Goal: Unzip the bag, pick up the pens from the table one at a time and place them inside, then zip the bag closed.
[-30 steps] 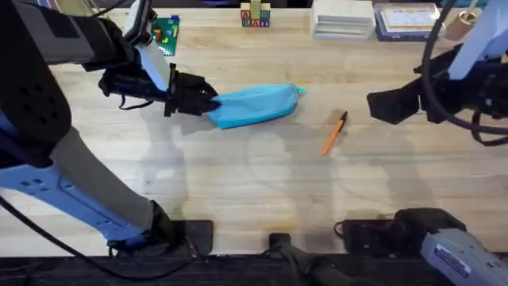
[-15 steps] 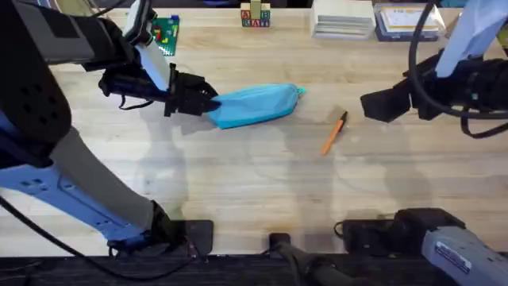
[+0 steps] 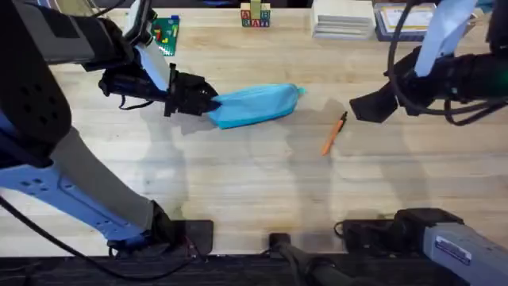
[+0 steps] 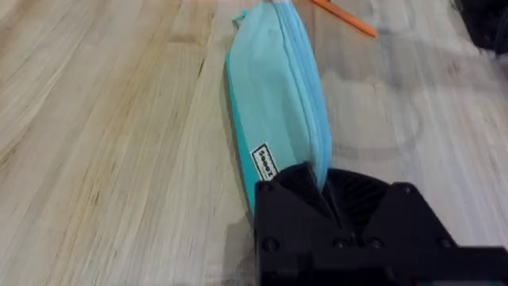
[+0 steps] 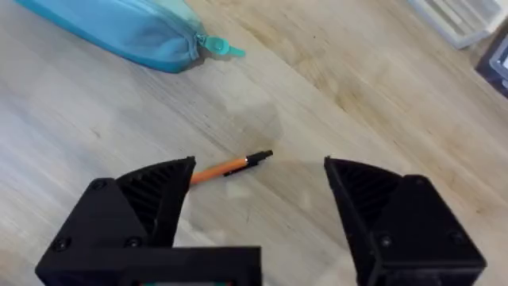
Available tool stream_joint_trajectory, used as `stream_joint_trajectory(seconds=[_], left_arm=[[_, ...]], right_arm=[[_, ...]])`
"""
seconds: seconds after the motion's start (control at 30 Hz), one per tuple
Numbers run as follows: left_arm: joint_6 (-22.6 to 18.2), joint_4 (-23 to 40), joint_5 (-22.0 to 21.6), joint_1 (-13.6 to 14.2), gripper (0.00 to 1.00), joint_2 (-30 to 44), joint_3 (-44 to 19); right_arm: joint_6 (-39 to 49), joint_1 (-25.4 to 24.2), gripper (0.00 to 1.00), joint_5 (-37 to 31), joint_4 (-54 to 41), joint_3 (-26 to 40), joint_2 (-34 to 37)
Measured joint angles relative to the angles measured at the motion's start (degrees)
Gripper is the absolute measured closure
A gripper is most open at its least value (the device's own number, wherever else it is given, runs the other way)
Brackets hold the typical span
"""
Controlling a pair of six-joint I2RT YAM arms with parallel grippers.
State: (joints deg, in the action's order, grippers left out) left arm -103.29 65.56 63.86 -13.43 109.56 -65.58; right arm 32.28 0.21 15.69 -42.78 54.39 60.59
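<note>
The light blue bag (image 3: 255, 105) lies on the table (image 3: 238, 183), its zipper shut and the pull (image 5: 219, 46) at its right end. My left gripper (image 3: 205, 98) is shut on the bag's left end; the left wrist view shows the black fingers (image 4: 294, 195) pinching the fabric of the bag (image 4: 274, 87) by the zipper line. One orange pen (image 3: 334, 133) with a black tip lies to the right of the bag. My right gripper (image 3: 367, 106) hovers just right of the pen, open wide, and the pen (image 5: 226, 168) shows between and beyond its fingers (image 5: 151, 199).
Along the far edge stand a green plate with toy bricks (image 3: 165, 32), small letter blocks (image 3: 255, 16), a white box stack (image 3: 343, 17) and a blue-lidded case (image 3: 405, 20). Bare wood stretches in front of the bag and pen.
My right gripper has moved left, closing in on the pen. The left gripper, the bag and the pen have stayed where they were.
</note>
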Motion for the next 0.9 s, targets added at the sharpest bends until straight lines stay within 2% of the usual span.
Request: stream_joint_trajectory(seconds=[0.33, 0.57, 0.9], left_arm=[[-0.02, 0.00, 0.00, 0.00, 0.959, 0.00, 0.00], [-0.02, 0.00, 0.00, 0.00, 0.958, 0.00, 0.00], [-0.01, 0.00, 0.00, 0.00, 0.959, 0.00, 0.00]], right_arm=[[4.32, 0.00, 0.004, 2.80, 2.03, 0.46, 3.57], [6.63, 0.00, 0.003, 3.69, 2.22, 3.73, 5.96], [8.82, 0.00, 0.003, 3.71, 2.05, 9.35, 13.52]])
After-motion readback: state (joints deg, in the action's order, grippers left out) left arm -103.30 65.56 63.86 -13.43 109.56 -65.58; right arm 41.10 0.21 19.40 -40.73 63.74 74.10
